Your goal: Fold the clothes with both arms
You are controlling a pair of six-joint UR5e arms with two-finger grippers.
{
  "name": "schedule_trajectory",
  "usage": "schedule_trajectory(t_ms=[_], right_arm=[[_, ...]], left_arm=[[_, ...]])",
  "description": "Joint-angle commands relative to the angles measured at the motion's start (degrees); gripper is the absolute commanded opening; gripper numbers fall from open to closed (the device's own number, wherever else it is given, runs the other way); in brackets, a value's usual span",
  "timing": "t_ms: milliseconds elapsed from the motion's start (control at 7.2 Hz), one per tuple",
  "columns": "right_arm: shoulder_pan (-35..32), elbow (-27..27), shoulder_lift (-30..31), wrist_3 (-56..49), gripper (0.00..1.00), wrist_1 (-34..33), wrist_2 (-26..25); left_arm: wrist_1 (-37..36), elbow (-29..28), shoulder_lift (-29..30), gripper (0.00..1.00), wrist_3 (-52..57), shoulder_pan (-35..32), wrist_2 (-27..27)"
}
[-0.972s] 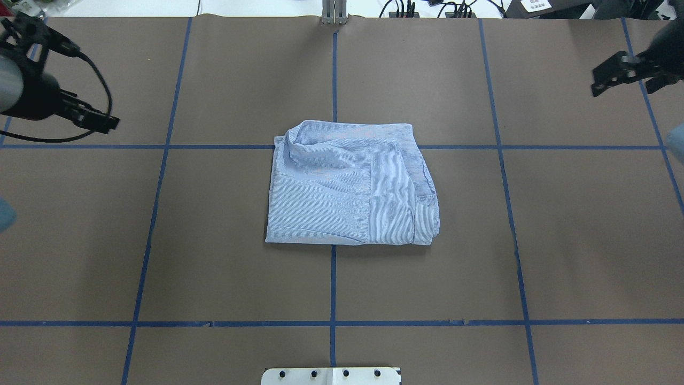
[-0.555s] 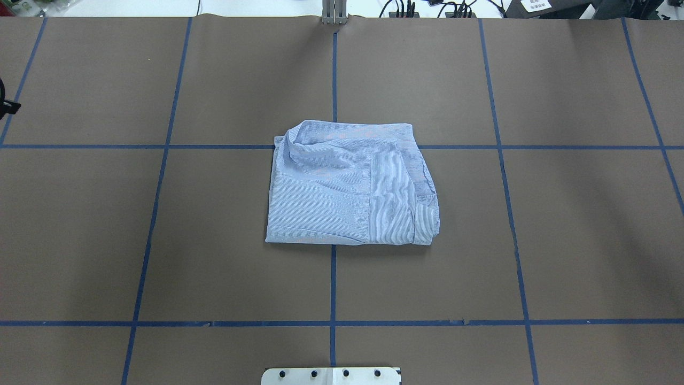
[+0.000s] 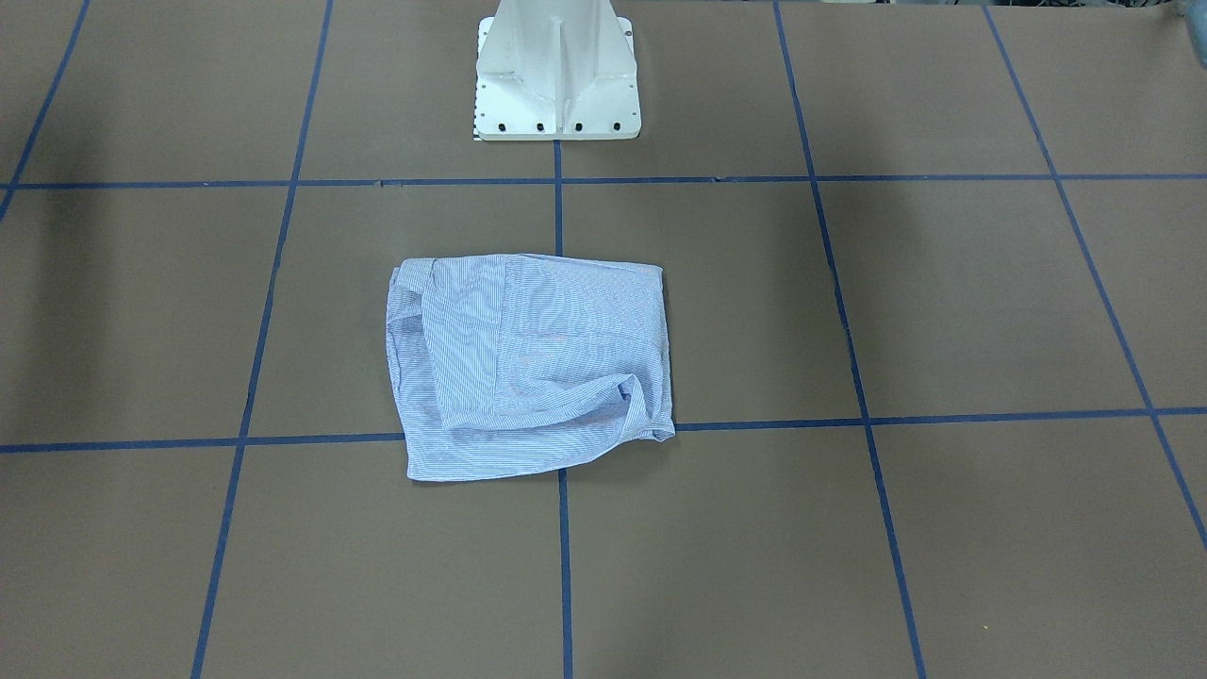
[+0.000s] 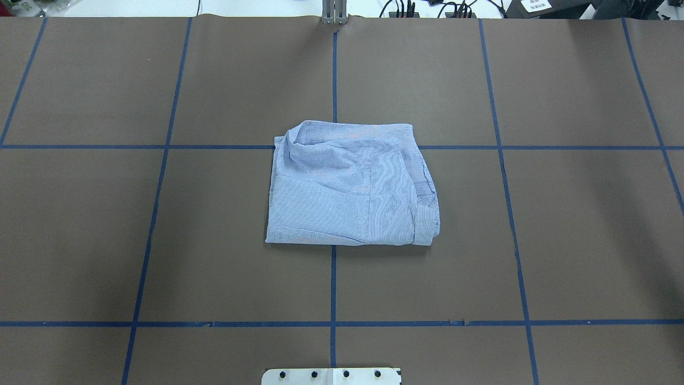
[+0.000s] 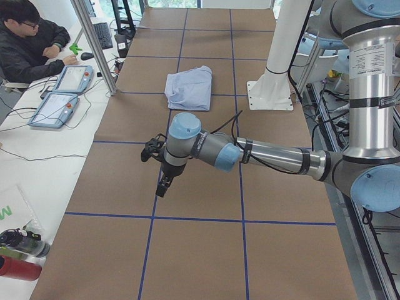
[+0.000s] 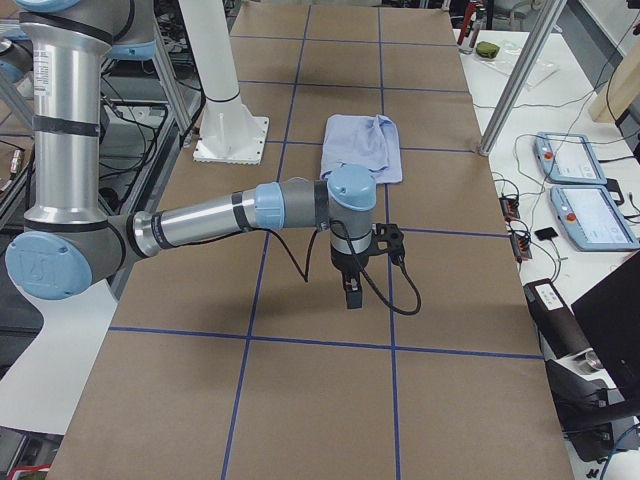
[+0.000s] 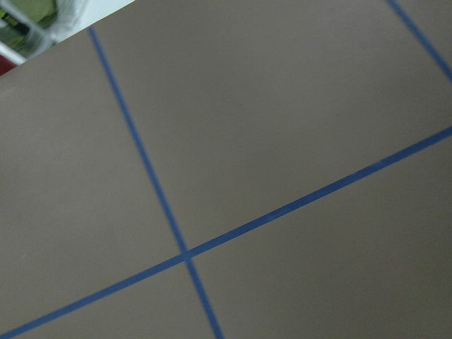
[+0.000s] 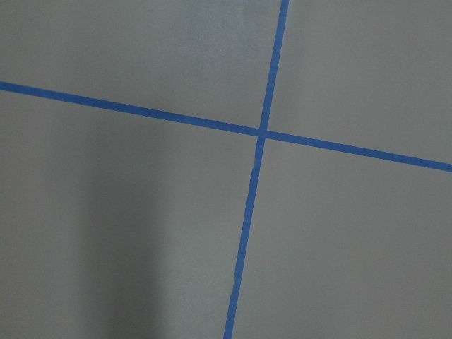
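The light blue and white striped shirt lies folded into a rough rectangle at the table's middle, and it also shows in the front-facing view. No gripper touches it. My left arm reaches out over the table's left end, its gripper pointing down above bare brown paper, far from the shirt. My right arm does the same at the right end, its gripper well short of the shirt. I cannot tell whether either gripper is open or shut. The right wrist view shows only paper and blue tape; the left also shows things past the table's edge.
The white pedestal base stands behind the shirt on the robot's side. An operator sits at a side bench with teach pendants. The two pendants lie by the far edge. Bottles lie off the left end.
Both grippers, seen a second ago at the overhead view's left and right edges, have moved outward and left that view. The shirt has not moved.
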State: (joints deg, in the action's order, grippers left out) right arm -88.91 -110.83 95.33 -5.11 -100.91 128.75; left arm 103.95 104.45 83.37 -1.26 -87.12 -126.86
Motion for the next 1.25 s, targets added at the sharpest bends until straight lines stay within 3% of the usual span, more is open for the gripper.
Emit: schedule_trajectory(t_ms=[0,139,416,555,1111], right_arm=[[0.0,0.6,0.4,0.0,1.00,-0.1,0.2],[0.0,0.8,0.5,0.0,1.00,-0.1,1.2],[0.0,1.7,0.6,0.0,1.00,0.0,2.6],[0.0,1.7,0.6,0.0,1.00,0.0,2.6],[-0.2,1.1,2.7,-0.3,1.00,0.2,2.3]], left_arm=[[-5.6,-6.1,-0.2,1.00,9.3,-1.8,-1.7],[-7.5,-8.6,0.5,1.00,12.5,-1.8,-2.2],[-10.6,-11.8,0.3,1.00,12.6,-1.7,-13.1],[-11.2,-10.7,0.1,1.00,12.6,-1.7,-16.1],[-10.1,-8.2,0.7,1.00,12.4,-3.9,-15.5]])
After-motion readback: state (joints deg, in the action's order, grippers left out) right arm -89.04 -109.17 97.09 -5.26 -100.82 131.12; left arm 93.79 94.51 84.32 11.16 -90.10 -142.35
